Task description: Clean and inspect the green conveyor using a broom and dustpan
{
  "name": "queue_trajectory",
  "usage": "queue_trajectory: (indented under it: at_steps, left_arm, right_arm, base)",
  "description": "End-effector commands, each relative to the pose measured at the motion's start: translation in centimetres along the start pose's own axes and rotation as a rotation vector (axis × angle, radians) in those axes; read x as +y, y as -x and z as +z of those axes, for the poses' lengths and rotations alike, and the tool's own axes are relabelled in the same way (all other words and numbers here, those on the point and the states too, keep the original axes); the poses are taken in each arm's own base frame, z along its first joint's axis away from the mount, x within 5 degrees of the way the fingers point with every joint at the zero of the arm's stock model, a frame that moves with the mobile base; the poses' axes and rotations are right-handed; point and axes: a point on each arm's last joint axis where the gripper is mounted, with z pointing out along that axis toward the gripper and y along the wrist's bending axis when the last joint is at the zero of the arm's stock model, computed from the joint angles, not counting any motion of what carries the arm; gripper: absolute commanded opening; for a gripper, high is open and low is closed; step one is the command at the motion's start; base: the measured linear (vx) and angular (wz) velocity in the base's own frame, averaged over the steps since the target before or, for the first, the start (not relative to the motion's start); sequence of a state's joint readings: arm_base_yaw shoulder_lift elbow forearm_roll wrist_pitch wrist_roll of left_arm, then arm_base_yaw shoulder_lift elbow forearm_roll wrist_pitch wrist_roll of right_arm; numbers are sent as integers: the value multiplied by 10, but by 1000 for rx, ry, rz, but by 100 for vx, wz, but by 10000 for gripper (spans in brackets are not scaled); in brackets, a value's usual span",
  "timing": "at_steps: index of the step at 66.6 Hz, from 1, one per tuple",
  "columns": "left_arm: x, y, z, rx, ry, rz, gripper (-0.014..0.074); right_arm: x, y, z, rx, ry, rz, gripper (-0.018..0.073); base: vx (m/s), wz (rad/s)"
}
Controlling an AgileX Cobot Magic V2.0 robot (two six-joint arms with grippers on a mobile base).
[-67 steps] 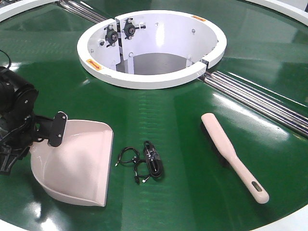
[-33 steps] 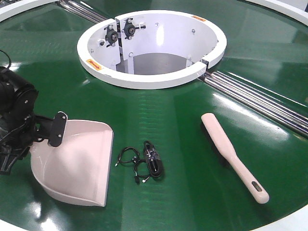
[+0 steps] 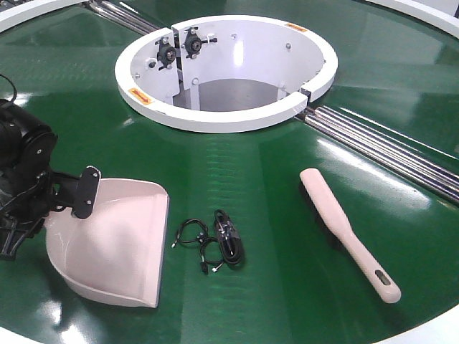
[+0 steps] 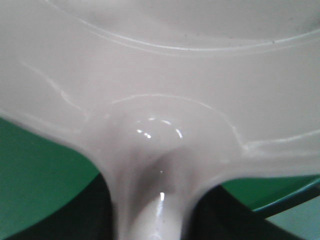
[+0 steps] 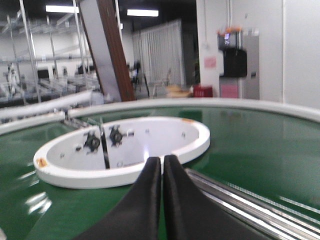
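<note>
Nothing on the belt has moved: your left claw (image 3: 77, 197) still grips the dustpan (image 3: 118, 247), near left on the green belt (image 3: 244, 172). The broom (image 3: 344, 231) lies near right. Your right claw (image 5: 162, 172) is pinched together, empty.

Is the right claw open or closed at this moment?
Shut. In the right wrist view the right claw shows its two black fingers pressed together, no gap, nothing between them, above the green conveyor.
</note>
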State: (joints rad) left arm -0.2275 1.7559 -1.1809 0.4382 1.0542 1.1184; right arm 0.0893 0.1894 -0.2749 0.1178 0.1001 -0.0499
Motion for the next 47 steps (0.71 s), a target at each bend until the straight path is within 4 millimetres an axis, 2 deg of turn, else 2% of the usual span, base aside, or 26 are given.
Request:
queue_trajectory:
  at_steps: [1,10,19,31,40,47]
  left_arm:
    - [4,-6,-19,-7,66,-15,-6]
    - [4,-6,-19,-7,66,-15,-6]
    - [4,-6,-19,-7,66,-15,-6]
    - [4,-6,-19,-7,66,-15,-6]
    - [4,-6,-19,-7,66,-15,-6]
    - [4,-6,-19,-7,66,-15,-6]
  right_arm:
    - [2,32,17,70,0,0,-8]
    - [4,45,41,251,4,-21,-8]
    - [4,39,65,312,-1,34,-8]
    - [4,41,83,391,-1,28,12]
    - [6,47,99,493,17,-3,111]
    - [7,47,116,606,42,-32,251]
  base:
    - [0,0]
    - [0,0]
    - [0,0]
    - [0,0]
    - [0,0]
    - [0,0]
